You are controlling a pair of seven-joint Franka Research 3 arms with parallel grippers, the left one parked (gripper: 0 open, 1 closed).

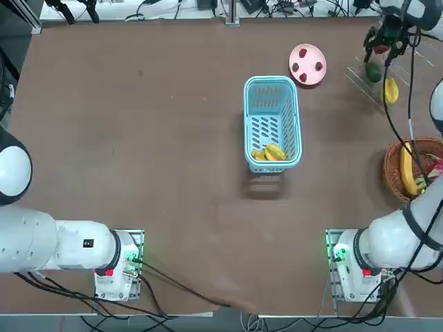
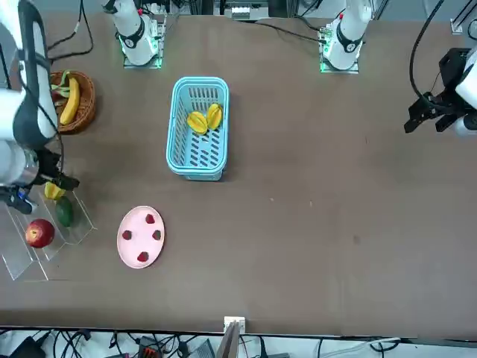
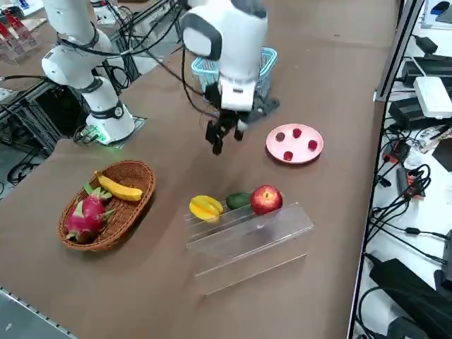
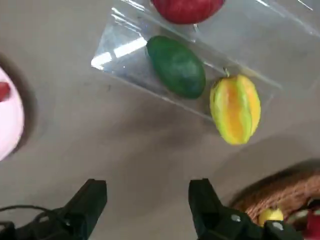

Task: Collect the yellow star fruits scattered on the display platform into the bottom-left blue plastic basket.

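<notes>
One yellow star fruit lies at the end of the clear display platform, beside a green fruit and a red apple. My right gripper hovers open and empty above the table, just off the platform's edge, between it and the basket. In the right wrist view its fingers stand apart, with the star fruit a short way ahead of them. Two more star fruits rest inside the blue plastic basket at mid-table.
A pink plate with small red pieces sits between the basket and the platform. A brown woven basket holding a banana and a pink dragon fruit stands near the platform's star fruit end.
</notes>
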